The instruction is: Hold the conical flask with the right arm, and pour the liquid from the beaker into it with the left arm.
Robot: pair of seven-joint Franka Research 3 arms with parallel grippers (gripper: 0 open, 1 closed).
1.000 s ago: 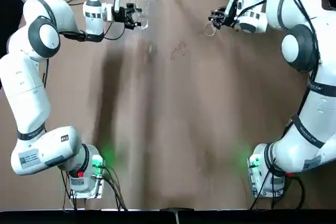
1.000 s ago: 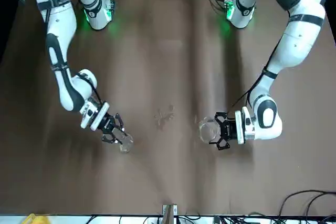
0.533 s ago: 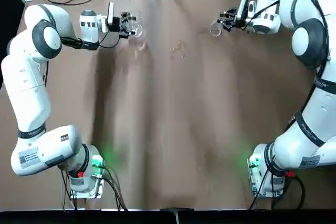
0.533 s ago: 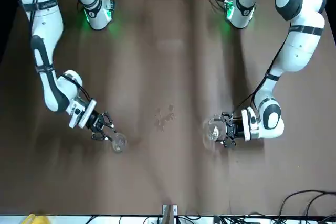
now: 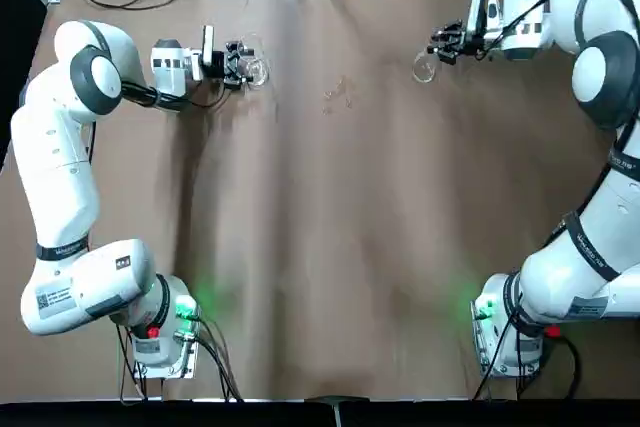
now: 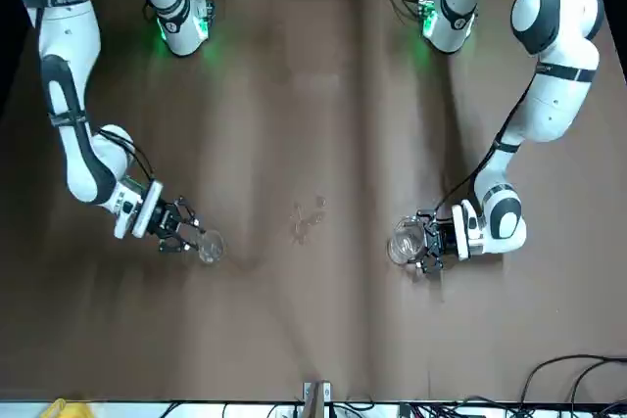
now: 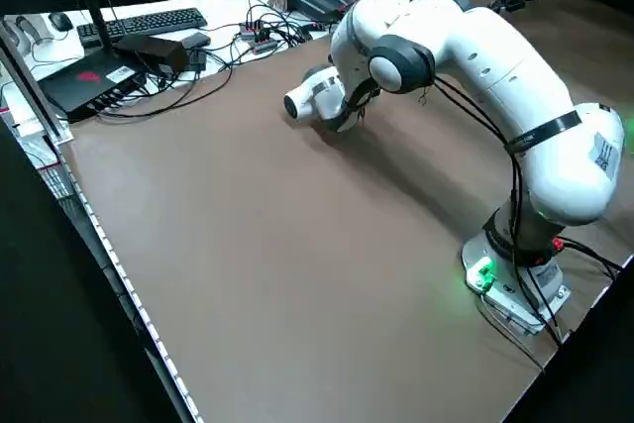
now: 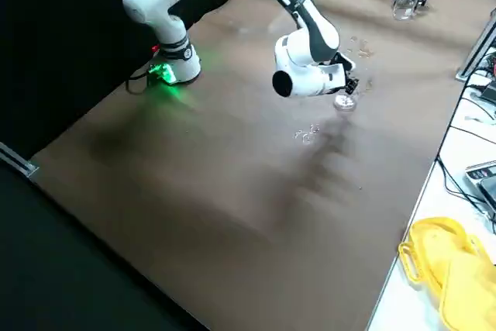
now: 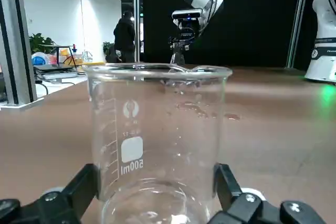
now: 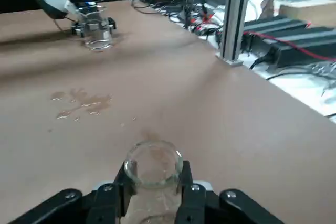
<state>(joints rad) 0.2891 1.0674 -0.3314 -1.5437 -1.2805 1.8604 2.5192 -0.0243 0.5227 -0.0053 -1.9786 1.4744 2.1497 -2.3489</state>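
The beaker (image 9: 157, 145) stands upright on the brown cloth, clear glass marked 500ml. My left gripper (image 5: 240, 62) is shut on it, one finger (image 9: 86, 187) against each wall. It sits at the far left in the top view (image 5: 256, 69) and to the right in the front view (image 6: 404, 240). The conical flask (image 10: 153, 165) rests at the far right (image 5: 424, 69), its neck clamped by my right gripper (image 5: 450, 44), shut on it. In the front view the flask (image 6: 209, 247) sits just past that gripper (image 6: 174, 229). The two vessels are well apart.
A small patch of spilled drops (image 5: 340, 93) lies on the cloth between the vessels. A metal post (image 10: 233, 17) and cables stand beyond the far edge. A yellow object (image 8: 446, 269) lies off the table on the right side. Both arm bases (image 5: 165, 332) glow green.
The left arm has dropped lower and both arms have drawn apart toward the table's sides, each carrying its vessel. The beaker now sits down at the cloth.
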